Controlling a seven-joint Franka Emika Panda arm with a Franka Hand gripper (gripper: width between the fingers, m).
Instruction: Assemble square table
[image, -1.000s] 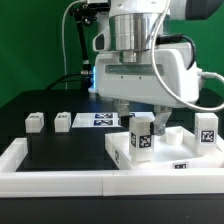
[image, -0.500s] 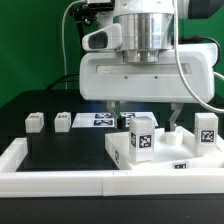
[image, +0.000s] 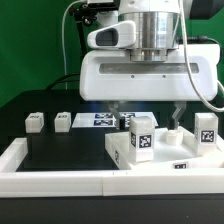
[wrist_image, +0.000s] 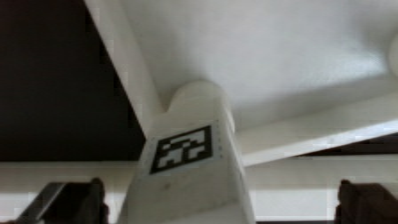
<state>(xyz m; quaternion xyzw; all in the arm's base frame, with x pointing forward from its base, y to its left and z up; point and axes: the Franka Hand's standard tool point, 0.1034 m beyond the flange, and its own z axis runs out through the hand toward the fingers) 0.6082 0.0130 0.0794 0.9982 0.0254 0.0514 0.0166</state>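
Note:
The white square slab (image: 165, 158) lies at the front of the exterior view's right. One tagged white leg (image: 141, 134) stands upright on it; a second tagged leg (image: 207, 129) stands at its right side. Two more small legs (image: 35, 121) (image: 63, 120) lie on the black surface at the left. My gripper (image: 146, 112) hangs just above the standing leg, open, with one finger on each side and touching nothing. In the wrist view the leg (wrist_image: 187, 150) rises between the dark fingertips (wrist_image: 71, 200) of my gripper (wrist_image: 217, 205), over the slab (wrist_image: 285, 50).
The marker board (image: 100, 120) lies flat behind the slab, under the hand. A long white rim (image: 60, 180) borders the black surface at the front and left. A black cable hangs at the back left.
The hand has turned about its axis and now shows its broad face. The fingers stand wide apart on either side of the leg, which stays upright on the slab.

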